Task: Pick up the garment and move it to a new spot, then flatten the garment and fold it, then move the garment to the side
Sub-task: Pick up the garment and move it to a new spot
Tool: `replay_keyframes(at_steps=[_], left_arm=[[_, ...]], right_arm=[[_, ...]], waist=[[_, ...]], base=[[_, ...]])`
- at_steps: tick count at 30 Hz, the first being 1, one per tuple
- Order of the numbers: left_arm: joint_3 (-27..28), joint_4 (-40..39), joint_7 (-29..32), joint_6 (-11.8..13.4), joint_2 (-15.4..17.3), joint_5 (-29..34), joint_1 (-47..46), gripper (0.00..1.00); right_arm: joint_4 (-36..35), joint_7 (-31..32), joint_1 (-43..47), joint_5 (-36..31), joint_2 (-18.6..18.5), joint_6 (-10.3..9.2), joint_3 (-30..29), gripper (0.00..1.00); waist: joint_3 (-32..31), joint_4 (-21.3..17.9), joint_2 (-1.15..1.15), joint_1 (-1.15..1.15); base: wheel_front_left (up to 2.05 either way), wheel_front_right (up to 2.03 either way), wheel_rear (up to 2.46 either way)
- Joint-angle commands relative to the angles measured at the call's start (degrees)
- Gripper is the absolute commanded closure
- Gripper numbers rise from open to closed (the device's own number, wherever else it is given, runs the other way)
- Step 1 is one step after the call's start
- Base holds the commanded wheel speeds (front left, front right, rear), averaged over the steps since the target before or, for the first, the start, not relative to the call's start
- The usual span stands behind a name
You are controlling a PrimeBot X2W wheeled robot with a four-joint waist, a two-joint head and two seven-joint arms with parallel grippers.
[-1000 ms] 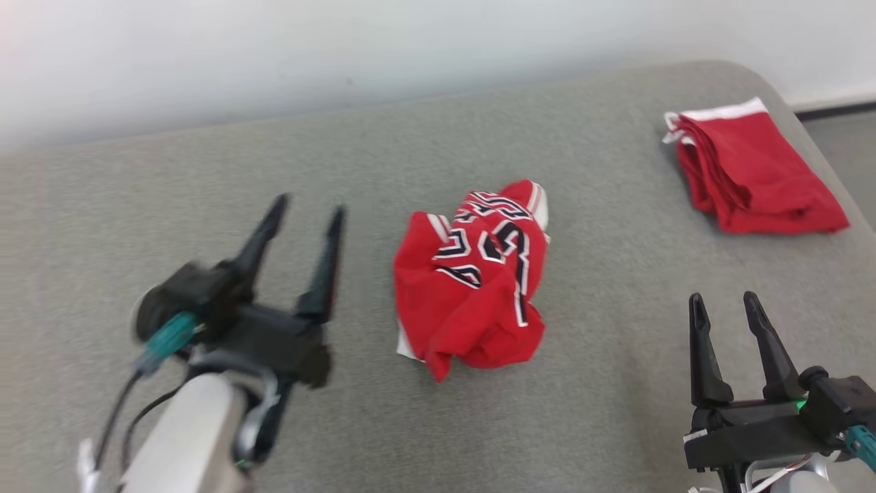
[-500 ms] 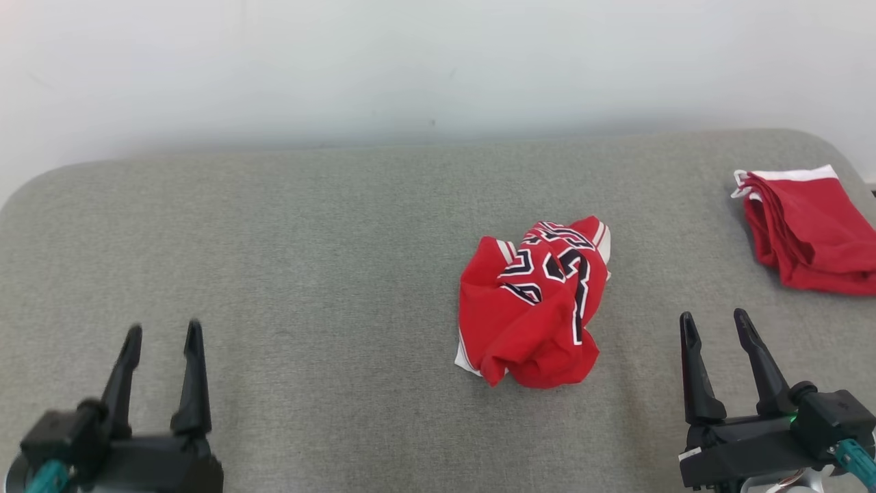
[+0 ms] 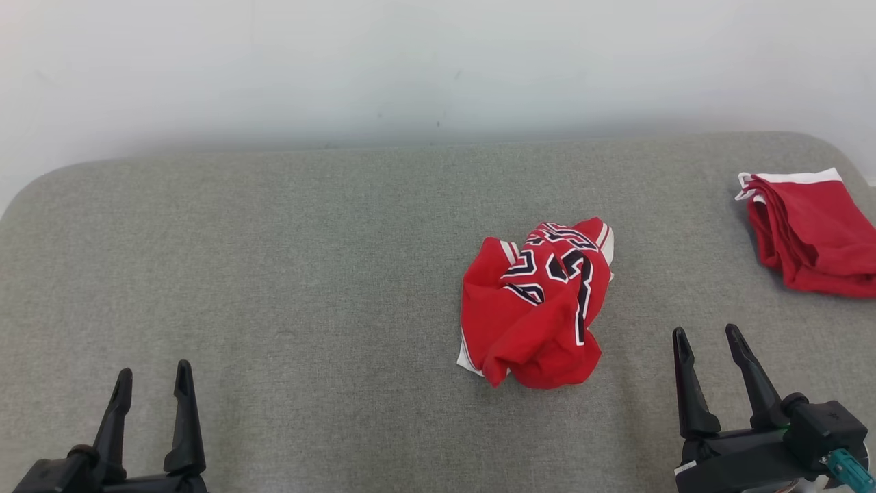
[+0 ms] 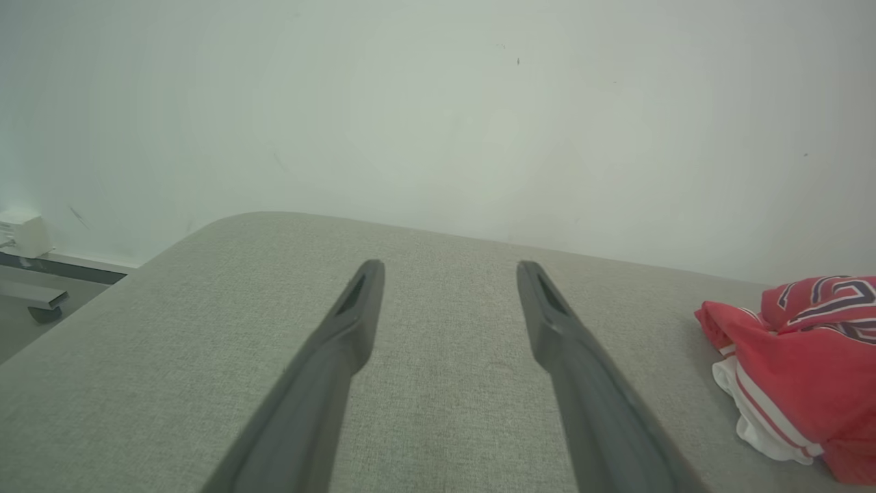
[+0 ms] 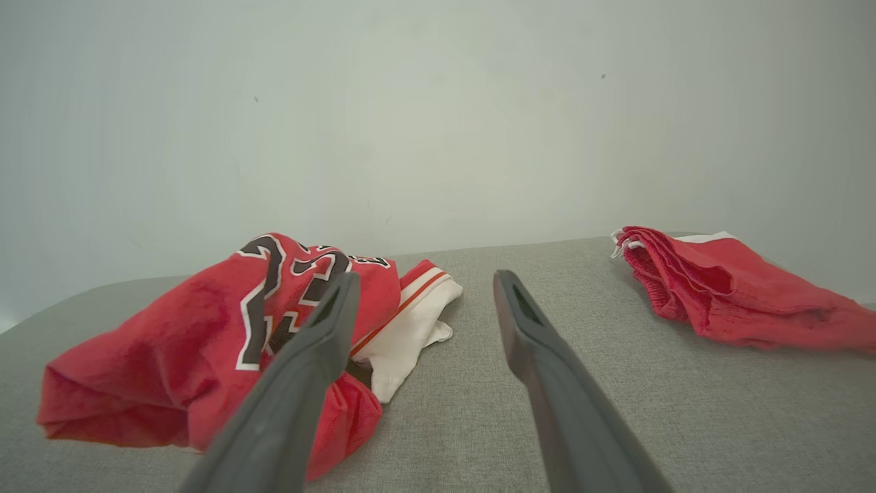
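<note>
Currently left pincer [image 3: 154, 370] and right pincer [image 3: 705, 331] gape empty near one crumpled jersey [image 3: 530, 311], one folded garment [image 3: 811, 233].

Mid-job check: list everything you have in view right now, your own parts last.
crumpled jersey: one, red with black-and-white lettering and white trim, lying right of centre on the surface, between the two grippers and nearer the right one
folded garment: one, red with a white band, at the far right edge of the surface
padded surface: one, grey, with rounded far corners, under both garments
wall: one, pale, behind the surface
white box: one, low on the wall past the surface's left end
left gripper: one, dark, lower left, open, empty
right gripper: one, dark, lower right, open, empty
</note>
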Motion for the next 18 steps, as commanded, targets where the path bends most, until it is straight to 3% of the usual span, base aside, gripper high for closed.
replay_keyframes(at_steps=[1, 18], left_arm=[[0.5, -0.2, -0.1, -0.4, -0.4, 0.8, 0.6, 0.00], [3.5, 0.9, -0.1, -4.0, -4.1, 5.6, 0.1, 0.00]], right_arm=[[0.1, -0.1, 0.6, 0.4, -0.3, -0.14, 0.0, 0.00], [0.9, -0.1, 0.7, 0.5, -0.1, -0.14, 0.1, 0.00]], waist=[[0.2, -0.2, 0.00, 0.00], [0.5, -0.4, 0.00, 0.00]], base=[[0.00, 0.00, 0.00], [0.00, 0.00, 0.00]])
